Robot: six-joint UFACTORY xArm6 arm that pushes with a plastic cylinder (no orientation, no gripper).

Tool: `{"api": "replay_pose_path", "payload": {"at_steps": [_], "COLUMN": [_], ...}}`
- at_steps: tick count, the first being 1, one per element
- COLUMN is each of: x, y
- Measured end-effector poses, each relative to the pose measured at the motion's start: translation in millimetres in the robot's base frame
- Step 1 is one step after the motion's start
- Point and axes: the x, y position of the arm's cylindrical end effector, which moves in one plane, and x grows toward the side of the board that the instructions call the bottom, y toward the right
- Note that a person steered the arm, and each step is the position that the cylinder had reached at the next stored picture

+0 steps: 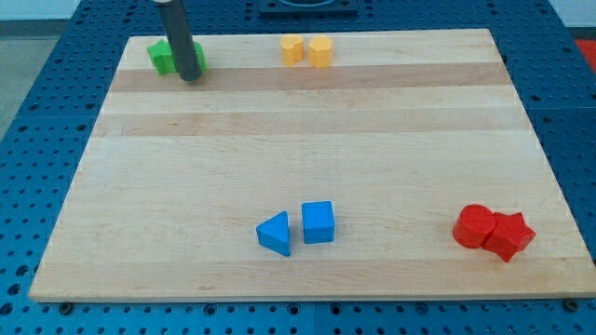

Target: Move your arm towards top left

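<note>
My rod comes down at the view's top left, and my tip (190,77) rests on the wooden board (307,140) against the front of a green block (165,57), which it partly hides. A second green piece (199,54) peeks out right of the rod; its shape cannot be made out. Two yellow blocks (293,49) (320,51) sit side by side at the top centre, well right of my tip. A blue triangle (275,233) and a blue cube (318,222) lie near the bottom centre.
A red cylinder (474,226) and a red star (509,234) touch at the view's bottom right. The board lies on a blue perforated table (47,112), with its top-left corner close to the green blocks.
</note>
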Motion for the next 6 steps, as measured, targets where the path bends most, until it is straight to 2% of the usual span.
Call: {"api": "replay_pose_path", "payload": {"at_steps": [1, 2, 3, 4, 6], "x": [0, 19, 35, 14, -37], "y": [0, -7, -55, -105, -123]}}
